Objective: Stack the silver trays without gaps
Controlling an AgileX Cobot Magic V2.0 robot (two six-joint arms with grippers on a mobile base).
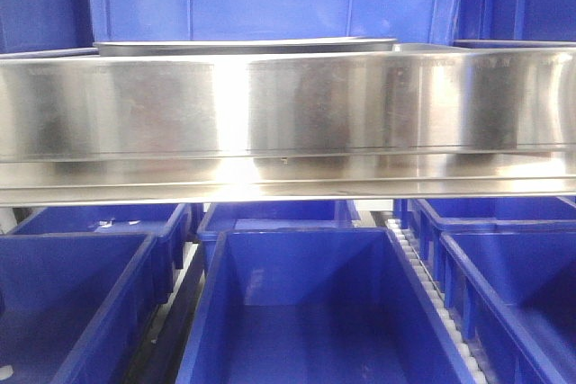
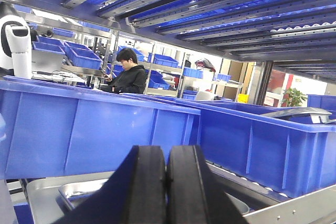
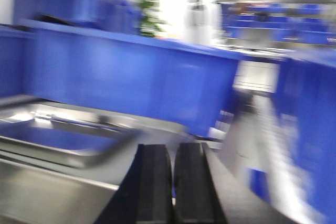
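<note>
Legible text, labels, brands, numbers, signs: none that I can read in any view. The blue bins (image 1: 315, 312) show plain walls to me; the steel shelf rail (image 1: 288, 114) bears only glare; the right wrist view is too blurred.

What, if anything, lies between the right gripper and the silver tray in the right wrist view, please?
Nothing shows there: only bare steel shelf surface separates the right gripper from the silver tray, though the right wrist view is blurred.
</note>
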